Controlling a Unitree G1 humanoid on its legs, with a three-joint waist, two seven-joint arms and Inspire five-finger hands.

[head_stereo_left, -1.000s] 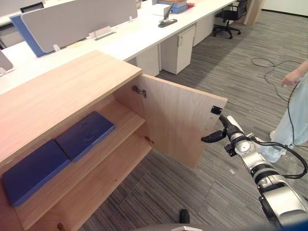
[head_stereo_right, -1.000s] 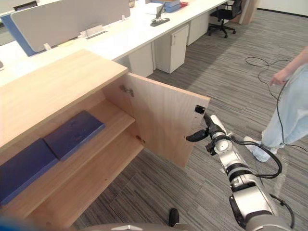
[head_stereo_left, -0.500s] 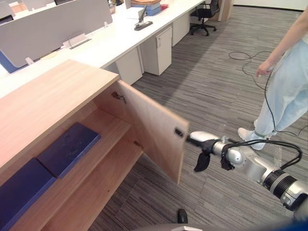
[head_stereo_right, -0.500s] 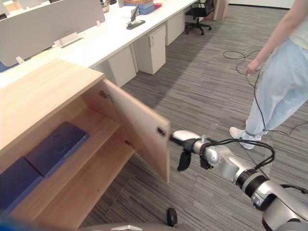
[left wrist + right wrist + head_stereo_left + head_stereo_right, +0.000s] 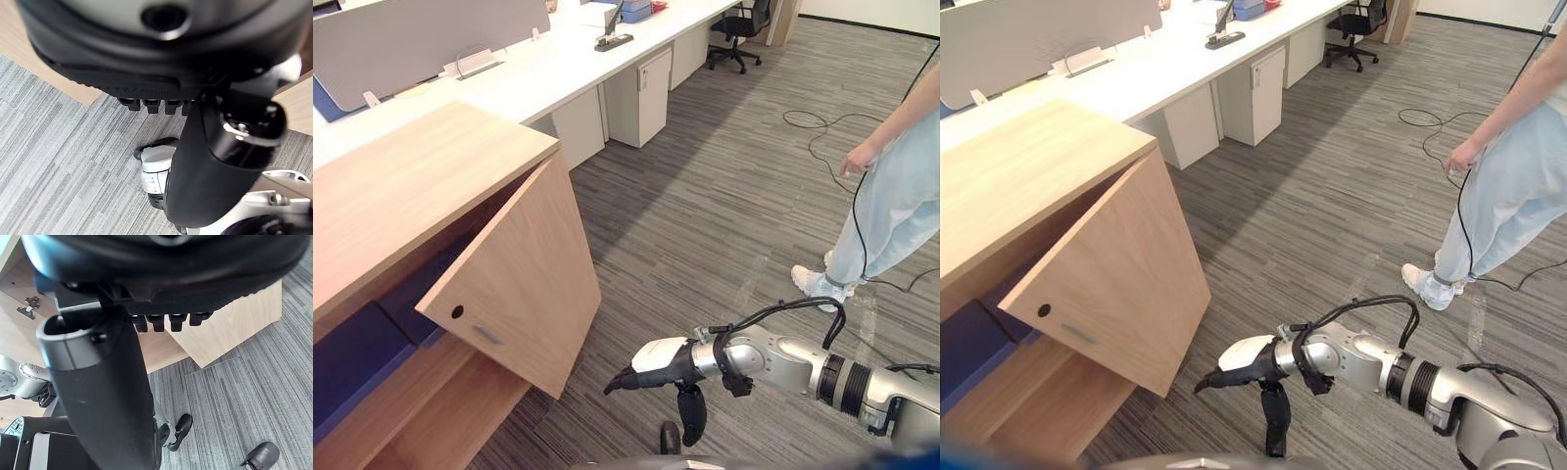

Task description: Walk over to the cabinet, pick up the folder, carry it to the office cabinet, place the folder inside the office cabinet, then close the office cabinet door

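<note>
Folder (image 5: 352, 357) lay inside the office cabinet (image 5: 411, 186), lower left; door (image 5: 519, 284) only half-shut. Right hand (image 5: 658, 360), lower centre, straight-fingered, empty, off the door; left hand (image 5: 146, 49) relaxed, empty.

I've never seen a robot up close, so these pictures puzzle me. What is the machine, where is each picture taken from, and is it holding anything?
It is a walking humanoid robot: two silver arms ending in dark hands. The two wide pictures come from cameras in its head, looking down; the two close-ups from cameras on its wrists. Its right hand reaches low, fingers straight, near the half-shut door of the wooden office cabinet, not touching it. Blue folders lie on a shelf inside. The left hand shows above grey carpet. Neither hand holds anything. A person stands to the right.
</note>
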